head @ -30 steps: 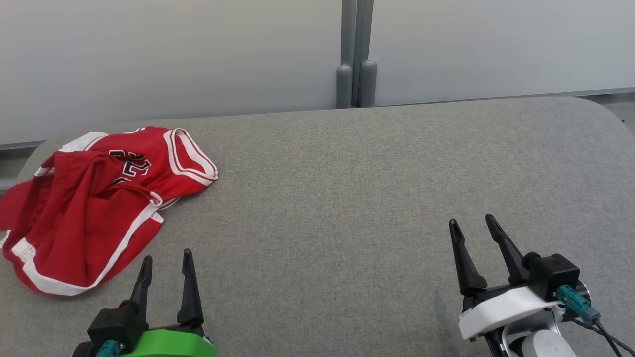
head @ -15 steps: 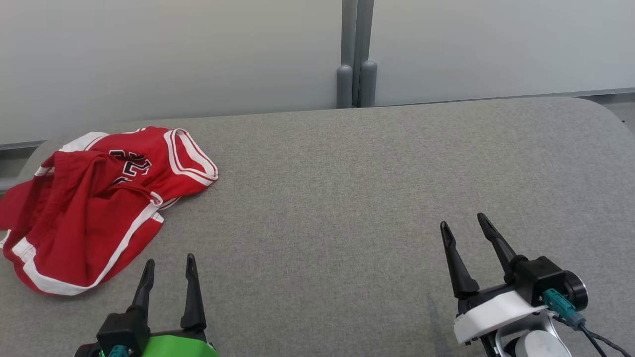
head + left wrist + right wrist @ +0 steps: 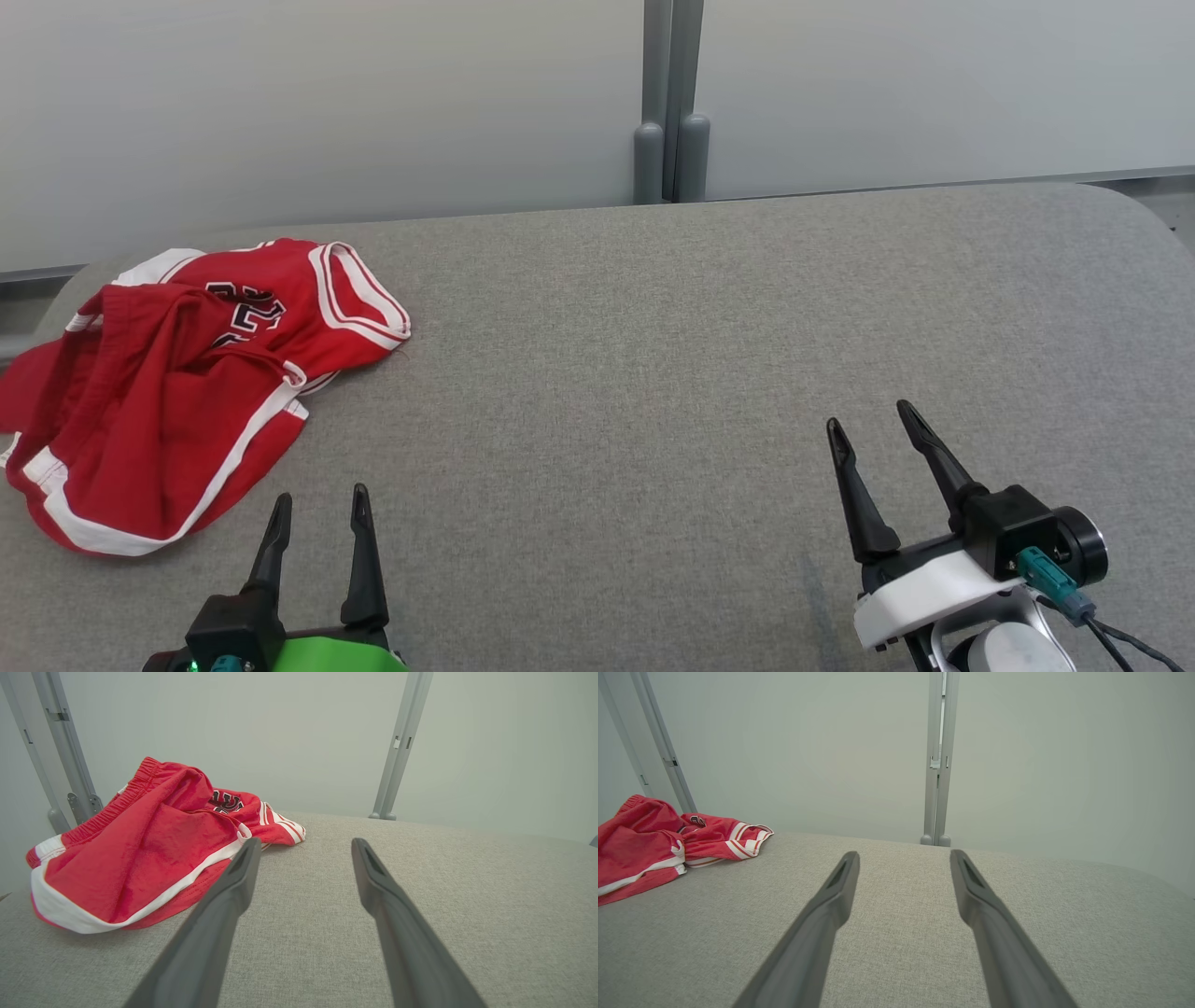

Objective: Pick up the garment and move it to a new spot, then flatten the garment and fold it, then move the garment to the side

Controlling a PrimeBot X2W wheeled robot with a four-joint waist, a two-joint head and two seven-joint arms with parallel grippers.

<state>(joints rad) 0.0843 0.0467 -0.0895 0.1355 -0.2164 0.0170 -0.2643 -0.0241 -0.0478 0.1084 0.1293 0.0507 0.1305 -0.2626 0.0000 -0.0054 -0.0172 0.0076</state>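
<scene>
Garment (image 3: 187,373): red shorts, white trim, crumpled in a heap at the left end of the grey table (image 3: 653,355), unhandled. Left gripper (image 3: 321,495) nearest, fingers spread, empty, presumably poised to reach it; right gripper (image 3: 868,415) likewise released, well apart.

- Right gripper (image 3: 903,858) hangs over the grey tabletop (image 3: 901,952), jaws spread, empty.
- Red garment (image 3: 654,844) lies crumpled far left, well apart.
</scene>
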